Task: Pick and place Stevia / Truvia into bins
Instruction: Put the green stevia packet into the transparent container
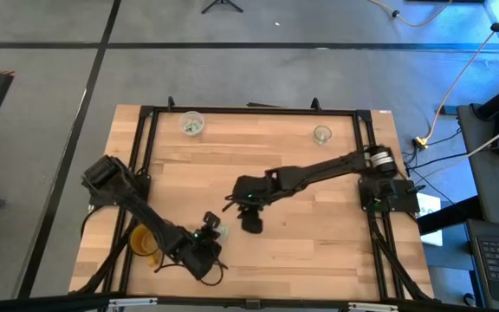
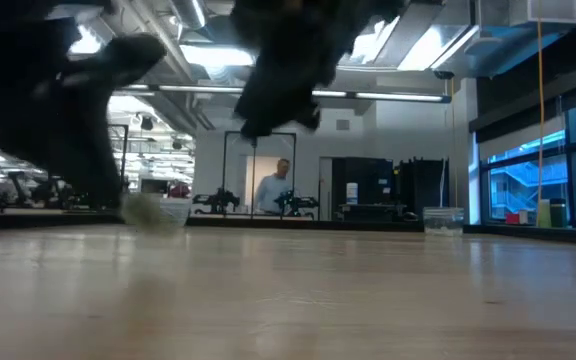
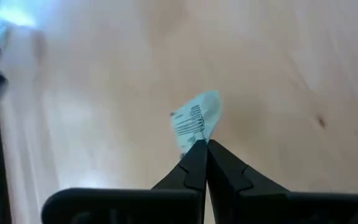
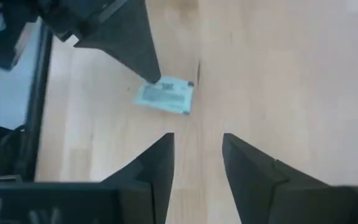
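One whitish sachet with green print [image 3: 196, 119] sticks out past my left gripper [image 3: 202, 147], which is shut on it near the table's near edge [image 1: 210, 236]. My right gripper [image 4: 197, 149] is open and hovers near the table's middle [image 1: 248, 208], just to the far right of that sachet [image 4: 165, 96]. The left gripper's dark fingers [image 4: 143, 59] show in the right wrist view. The wider cloudy cup [image 1: 191, 123] stands near the far edge and holds a few sachets. The narrower clear cup [image 1: 321, 134] stands to its right. My left gripper pinches the sachet by one end [image 3: 194, 140], only at the fingertips [image 3: 211, 154]. The rest of the sachet reaches out beyond the fingers, its printed face showing. Whether it is clear of the table I cannot tell.
A yellow-orange mug [image 1: 143, 241] stands beside the left arm at the near left. A black frame [image 1: 145, 117] runs along the table's far and side edges. Bare wood lies between the arms and the cups. A person [image 2: 271, 190] stands far off in the room.
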You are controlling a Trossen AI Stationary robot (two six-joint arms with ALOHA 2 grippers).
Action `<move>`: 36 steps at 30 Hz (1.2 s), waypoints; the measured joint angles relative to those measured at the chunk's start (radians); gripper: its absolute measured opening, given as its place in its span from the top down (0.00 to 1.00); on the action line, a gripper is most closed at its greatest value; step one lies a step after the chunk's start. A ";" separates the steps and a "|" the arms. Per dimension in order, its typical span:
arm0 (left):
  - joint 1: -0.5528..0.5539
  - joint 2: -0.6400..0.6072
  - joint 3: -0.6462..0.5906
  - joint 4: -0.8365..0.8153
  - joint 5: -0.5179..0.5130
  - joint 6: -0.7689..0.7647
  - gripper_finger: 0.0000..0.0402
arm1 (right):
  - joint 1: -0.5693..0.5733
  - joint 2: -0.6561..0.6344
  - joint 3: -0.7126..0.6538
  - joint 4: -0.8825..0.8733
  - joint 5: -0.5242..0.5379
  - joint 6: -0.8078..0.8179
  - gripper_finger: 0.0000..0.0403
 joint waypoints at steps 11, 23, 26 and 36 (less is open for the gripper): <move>0.225 -0.374 0.048 -0.266 0.002 -0.431 1.00 | 0.003 -0.311 0.002 -0.304 0.022 0.029 0.65; 0.796 -0.682 0.049 -0.418 0.217 -0.433 0.99 | -0.001 -0.390 0.002 -0.351 0.078 0.027 0.65; 0.972 -0.685 0.049 -0.441 0.339 -0.421 1.00 | -0.015 -0.386 0.002 -0.349 0.078 0.027 0.65; 1.326 -0.565 0.049 -0.396 0.398 -0.252 0.99 | -0.079 -0.385 0.002 -0.339 0.081 0.025 0.65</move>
